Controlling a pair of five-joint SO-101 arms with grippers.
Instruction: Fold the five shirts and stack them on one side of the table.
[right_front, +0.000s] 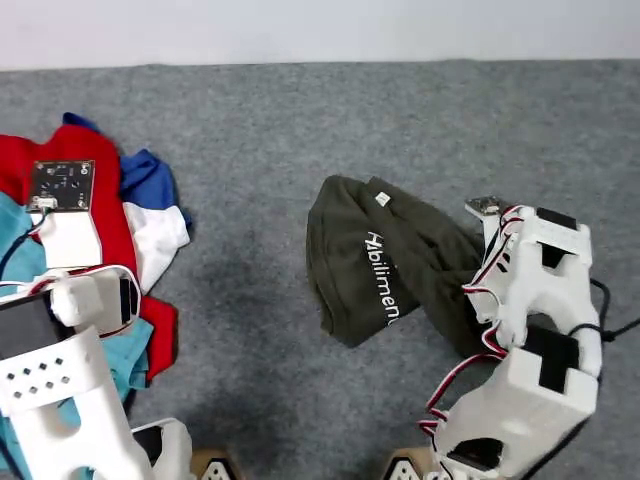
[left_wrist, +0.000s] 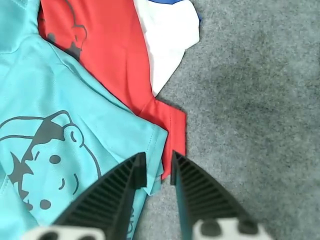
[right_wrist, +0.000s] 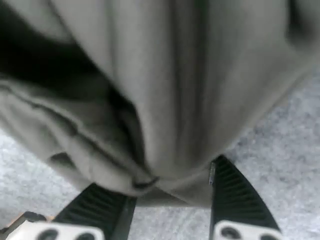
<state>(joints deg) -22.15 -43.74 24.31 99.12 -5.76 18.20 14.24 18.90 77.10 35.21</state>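
From the high view I saw the table (right_front: 250, 130), covered in grey felt, with the olive shirt (right_front: 370, 260) lying crumpled a little right of its middle, white lettering facing up. Its right-hand part ran under the right arm (right_front: 540, 300), which stood over the table's near right corner. Along the left edge lay a loose heap: the red shirt (right_front: 110, 215), with the blue shirt (right_front: 150, 180) and the white shirt (right_front: 155, 235) showing from under its right side, and the teal shirt (right_front: 125, 365) on top at the near end. The left arm (right_front: 60, 390) stood over that heap, well apart from the olive shirt. In the left wrist view the left gripper (left_wrist: 157, 167) hung over the corner of the teal shirt, just beside the red shirt's hem. Its fingers were a narrow gap apart, with the teal edge showing through the gap, and I could see no cloth pinched between them. The teal shirt bore a dark cartoon print. The white shirt lay beyond the red one, with bare grey table beside them. In the right wrist view the right gripper (right_wrist: 170, 180) was part open around a thick bunch of the olive shirt. The cloth filled the space between the two black ribbed fingers and rose away from them in deep folds, with the table below it.
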